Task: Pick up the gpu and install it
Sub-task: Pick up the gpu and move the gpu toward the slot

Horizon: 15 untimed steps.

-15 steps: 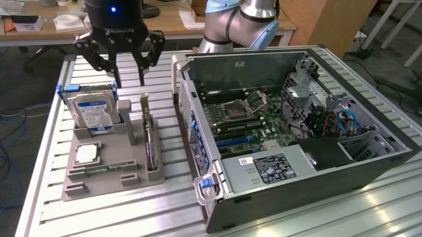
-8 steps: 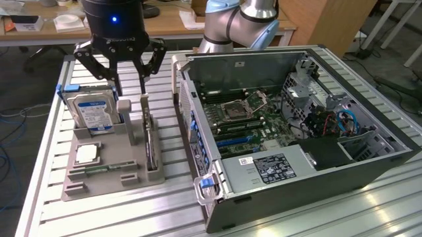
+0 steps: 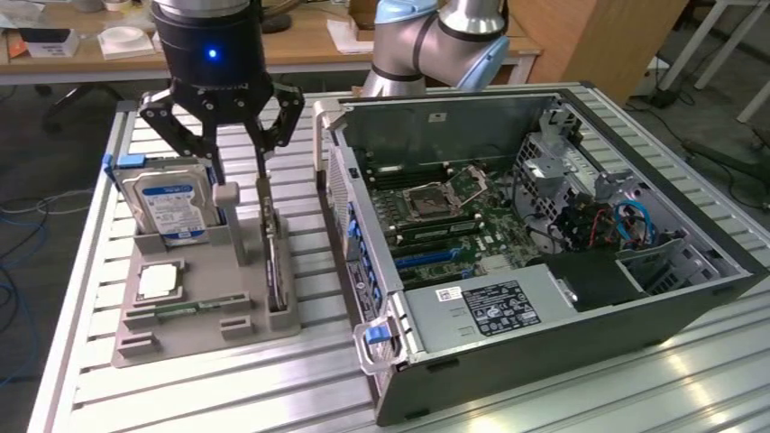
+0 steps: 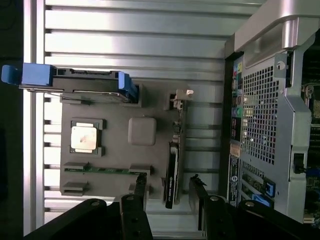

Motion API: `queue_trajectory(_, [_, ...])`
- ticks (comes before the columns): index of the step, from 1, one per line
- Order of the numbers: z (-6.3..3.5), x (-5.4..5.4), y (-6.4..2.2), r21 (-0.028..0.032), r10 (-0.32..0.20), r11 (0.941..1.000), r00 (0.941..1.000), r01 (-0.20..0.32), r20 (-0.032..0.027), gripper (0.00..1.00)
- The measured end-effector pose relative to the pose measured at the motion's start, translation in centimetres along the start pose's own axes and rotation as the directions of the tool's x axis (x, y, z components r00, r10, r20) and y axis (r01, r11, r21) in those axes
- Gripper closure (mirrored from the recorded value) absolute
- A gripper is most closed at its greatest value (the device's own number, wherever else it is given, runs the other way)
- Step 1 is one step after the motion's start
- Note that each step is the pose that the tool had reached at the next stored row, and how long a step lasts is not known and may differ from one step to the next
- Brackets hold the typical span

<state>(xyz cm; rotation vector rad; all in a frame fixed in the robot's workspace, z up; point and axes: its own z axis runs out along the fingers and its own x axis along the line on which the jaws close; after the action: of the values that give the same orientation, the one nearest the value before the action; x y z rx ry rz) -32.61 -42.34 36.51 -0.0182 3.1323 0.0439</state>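
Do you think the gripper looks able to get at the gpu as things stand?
Probably yes: the open gripper hangs above the gpu, which stands on edge in the gray holder, with nothing lying over it.

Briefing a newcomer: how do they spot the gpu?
Beside the open computer case sits a grey tray. The gpu stands on edge along the tray's side nearest the case: thin and dark, unlike the blue-labelled hard drive.

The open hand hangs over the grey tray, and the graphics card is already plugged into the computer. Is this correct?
Not quite: the graphics card stands on edge in the grey tray, not in the computer, as the wrist view shows. The open hand does hang over the tray.
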Motion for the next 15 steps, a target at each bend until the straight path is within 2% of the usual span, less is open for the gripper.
queue_trajectory(15, [2.74,0.0,-0.18,-0.0001,-0.006,1.0,1.0,0.006,-0.0018,0.53])
